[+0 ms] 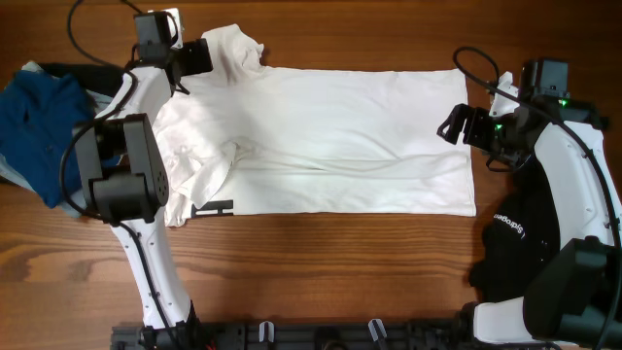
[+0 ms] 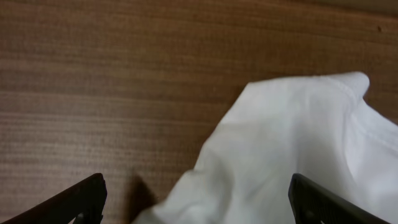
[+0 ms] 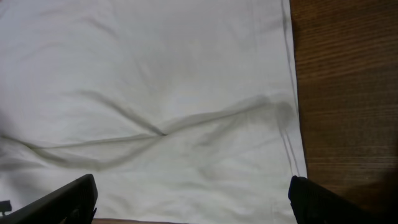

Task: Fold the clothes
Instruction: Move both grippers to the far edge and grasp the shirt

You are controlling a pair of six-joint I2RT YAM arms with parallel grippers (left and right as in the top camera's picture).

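At the far left of the bench (image 1: pixel 321 262) a blue garment (image 1: pixel 39 126) lies crumpled, partly under the left arm. Just right of it, near the far edge, the left fingers (image 1: pixel 206 55) hang over a bunched white sleeve. In the wrist view they stand wide apart, with fabric lying loose between them and nothing clamped.

The white T-shirt (image 1: pixel 330 146) stretches across the middle of the bench, mostly flat, with soft creases running along it. Its left end is rumpled, and a scrap of black bars (image 1: pixel 216 207) peeks out at the near left corner. Its stitched hem forms the right edge.

The right fingers (image 1: pixel 449 126) hover at that hem, spread wide, holding nothing. At the near right a black garment (image 1: pixel 515 243) with small white lettering lies heaped beside the right arm, just off the shirt's corner.
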